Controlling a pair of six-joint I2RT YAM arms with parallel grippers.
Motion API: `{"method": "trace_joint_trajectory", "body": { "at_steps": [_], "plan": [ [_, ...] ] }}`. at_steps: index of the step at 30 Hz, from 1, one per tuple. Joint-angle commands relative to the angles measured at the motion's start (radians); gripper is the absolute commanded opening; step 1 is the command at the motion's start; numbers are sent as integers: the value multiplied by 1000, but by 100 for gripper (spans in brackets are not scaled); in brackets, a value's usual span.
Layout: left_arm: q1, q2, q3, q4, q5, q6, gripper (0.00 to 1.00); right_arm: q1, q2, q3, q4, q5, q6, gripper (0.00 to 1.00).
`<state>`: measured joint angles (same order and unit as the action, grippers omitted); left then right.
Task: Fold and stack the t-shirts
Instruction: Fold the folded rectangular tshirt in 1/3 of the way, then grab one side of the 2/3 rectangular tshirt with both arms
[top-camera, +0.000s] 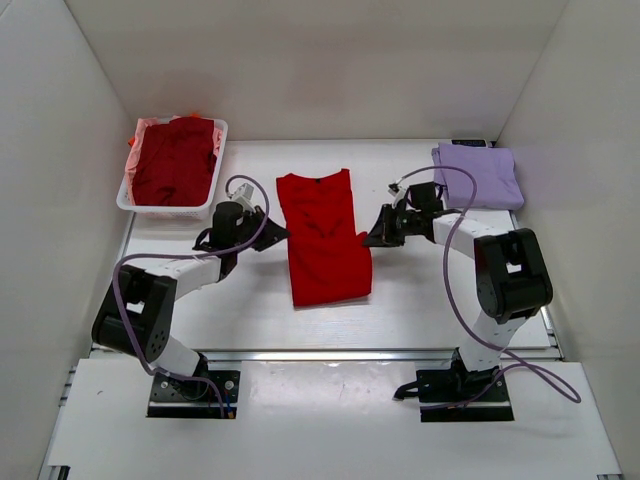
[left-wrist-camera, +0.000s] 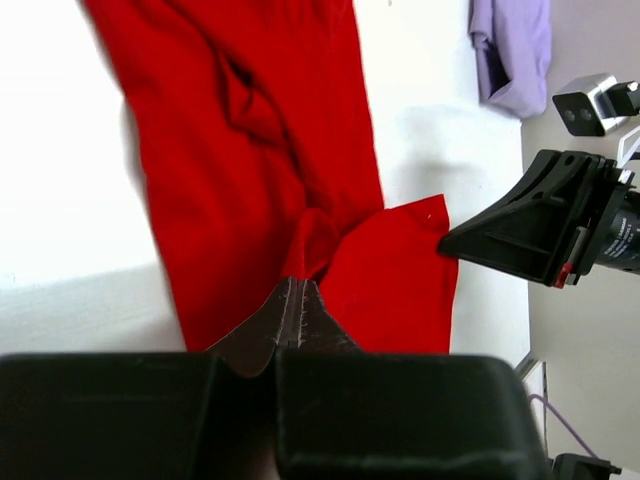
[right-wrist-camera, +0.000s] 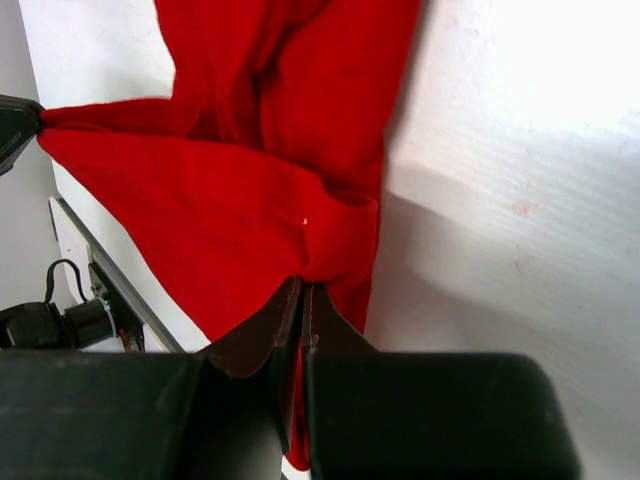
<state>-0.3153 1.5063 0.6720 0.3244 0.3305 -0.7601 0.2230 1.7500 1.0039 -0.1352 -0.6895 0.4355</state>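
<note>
red t-shirt (top-camera: 322, 250) in left gripper (top-camera: 283, 235), right gripper (top-camera: 367, 239)

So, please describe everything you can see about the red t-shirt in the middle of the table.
The red t-shirt is plain, bright red soft cloth. It lies on the white table as a long narrow shape, neckline at the far end, creased near the middle. The left end effector is shut on its left edge and the right end effector on its right edge, each pinching a small bunch of cloth.
</note>
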Motion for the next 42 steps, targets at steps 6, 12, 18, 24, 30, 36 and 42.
{"method": "trace_joint_trajectory", "body": {
  "at_steps": [6,12,18,24,30,36,42],
  "plan": [
    [31,26,84,45,-1,7,0,18,22,119,5,-10,-52,0],
    [44,155,162,-36,-22,16,21,12,152,240,-81,13,-90,19],
    [64,177,170,-97,2,7,49,4,128,268,-158,154,-112,55],
    [-5,-29,23,-191,-56,24,56,-1,-96,-29,-106,167,-63,58],
    [-122,-239,-170,-248,-186,-65,57,61,-276,-301,29,148,60,63],
    [-206,-225,-193,-306,-257,-154,57,121,-259,-360,129,123,143,64],
    [-263,-172,-198,-295,-260,-252,62,133,-239,-396,227,110,210,63]
  ]
}}
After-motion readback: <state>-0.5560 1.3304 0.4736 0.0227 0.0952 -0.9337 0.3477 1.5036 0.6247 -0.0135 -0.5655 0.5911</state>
